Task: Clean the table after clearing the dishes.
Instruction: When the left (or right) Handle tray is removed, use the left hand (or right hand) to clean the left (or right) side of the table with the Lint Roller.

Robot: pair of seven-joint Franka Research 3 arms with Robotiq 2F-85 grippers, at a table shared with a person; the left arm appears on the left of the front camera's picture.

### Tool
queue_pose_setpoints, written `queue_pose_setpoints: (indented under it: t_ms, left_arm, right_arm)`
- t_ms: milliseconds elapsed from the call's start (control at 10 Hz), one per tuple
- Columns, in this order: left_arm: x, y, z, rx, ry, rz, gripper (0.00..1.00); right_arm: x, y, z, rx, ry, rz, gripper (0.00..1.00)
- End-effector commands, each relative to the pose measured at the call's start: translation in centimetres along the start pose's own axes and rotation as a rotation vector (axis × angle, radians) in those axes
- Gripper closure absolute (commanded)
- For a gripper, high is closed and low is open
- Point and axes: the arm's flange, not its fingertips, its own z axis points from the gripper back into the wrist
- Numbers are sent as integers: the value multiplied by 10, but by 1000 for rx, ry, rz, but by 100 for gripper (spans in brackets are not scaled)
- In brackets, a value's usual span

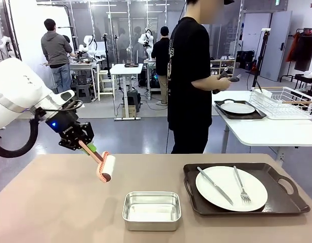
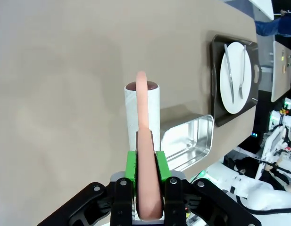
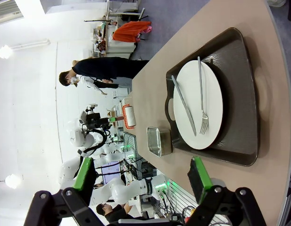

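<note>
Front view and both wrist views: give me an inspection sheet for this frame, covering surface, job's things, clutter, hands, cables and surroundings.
Surface: table, plain beige top, no mess seen.
Job's things: tray with plate, knife and fork on the robot's right; second tray carrying another plate on the white table beside the wire rack.
Clutter: steel pan, empty, near the front edge.
Hands: left hand shut on the lint roller by its handle, clear of the table; right hand open, empty.
Cables: black cable looped at the left wrist.
Surroundings: person standing at the far side.
</note>
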Motion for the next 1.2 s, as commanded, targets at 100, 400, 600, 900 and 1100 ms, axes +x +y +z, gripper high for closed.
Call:
queue_pose_setpoints:
  t_ms: [100,400,600,900,1100]
  left_arm:
    - [17,33,-13,-119,-13,31,79]
    - [19,69,-43,-214,10,36,79]
    - [25,84,-50,-234,47,32,79]
    - [33,108,-59,-301,58,19,79]
    - [32,120,-72,-311,57,8,79]
  right_arm:
    - [-1,3,0,4,-3,3,0]
    - [-1,3,0,4,-3,3,0]
    - [-1,3,0,4,-3,3,0]
    - [-1,3,0,4,-3,3,0]
    - [-1,3,0,4,-3,3,0]
